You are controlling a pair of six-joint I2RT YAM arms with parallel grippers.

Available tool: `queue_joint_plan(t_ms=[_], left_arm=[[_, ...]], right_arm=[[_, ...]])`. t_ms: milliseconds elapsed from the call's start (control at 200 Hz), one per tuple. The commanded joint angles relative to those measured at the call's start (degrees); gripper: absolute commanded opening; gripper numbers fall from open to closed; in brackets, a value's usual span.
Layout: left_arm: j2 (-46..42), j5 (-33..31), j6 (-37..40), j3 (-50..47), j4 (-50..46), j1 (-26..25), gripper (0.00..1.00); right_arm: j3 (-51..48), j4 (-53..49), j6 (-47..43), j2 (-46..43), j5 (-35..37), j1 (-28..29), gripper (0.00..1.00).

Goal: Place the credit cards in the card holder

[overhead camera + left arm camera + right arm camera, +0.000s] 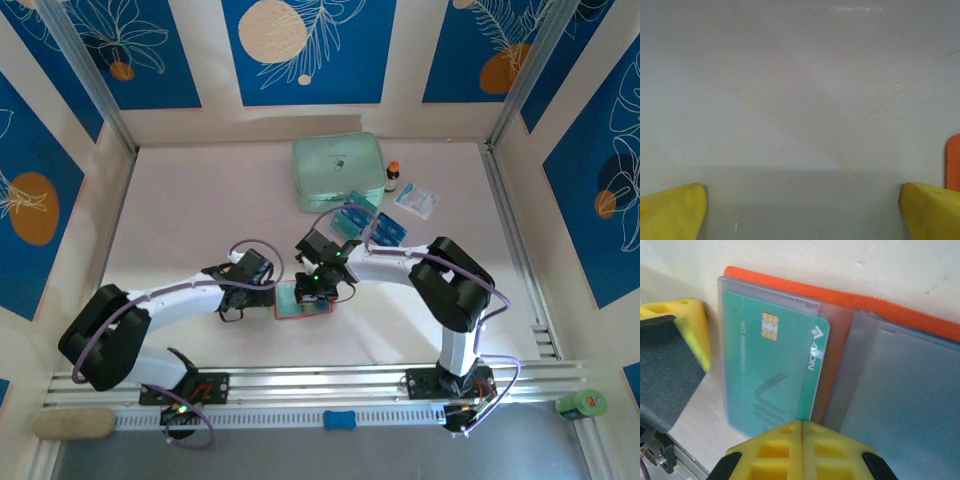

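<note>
The orange card holder (pixel 303 311) lies open on the table between both arms, its clear sleeves facing up (pixel 880 307). A teal credit card (pixel 770 370) sits mostly inside the left sleeve, its right strip still outside. My right gripper (pixel 803 426) is shut, its tips against the card's near edge. My left gripper (pixel 802 210) is open over bare table, with the holder's orange edge (pixel 953 162) just right of it. One of its fingers (pixel 670 355) stands beside the holder's left side. More teal credit cards (pixel 352 221) lie farther back.
A mint-green zip case (pixel 338 170) sits at the back, with a small bottle (pixel 392 176) and a white-and-blue packet (pixel 416 200) to its right. The metal rail (pixel 330 385) runs along the near edge. Walls close in the table's sides.
</note>
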Motion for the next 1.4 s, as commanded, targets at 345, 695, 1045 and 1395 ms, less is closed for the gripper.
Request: queue_joint_plan(t_ms=[345, 695, 1045, 1395], left_arm=[[-4.6, -1.1, 2.5, 3.6, -4.9, 0.6, 1.00], [-11.3, 1.2, 2.3, 6.9, -7.4, 0.5, 1.00], [-13.1, 3.1, -2.9, 6.3, -5.4, -2.9, 1.00], [-9.1, 4.8, -4.9, 3.5, 0.8, -4.9, 1.00]], right_arm=[[1.7, -2.3, -0.5, -8.3, -0.1, -1.5, 0.00], [0.0, -4.0, -3.7, -12.0, 2.6, -5.4, 0.18], [-1.1, -4.4, -6.6, -11.7, 3.2, -9.1, 0.20], [-7.9, -2.0, -4.8, -16.2, 2.1, -8.8, 0.17]])
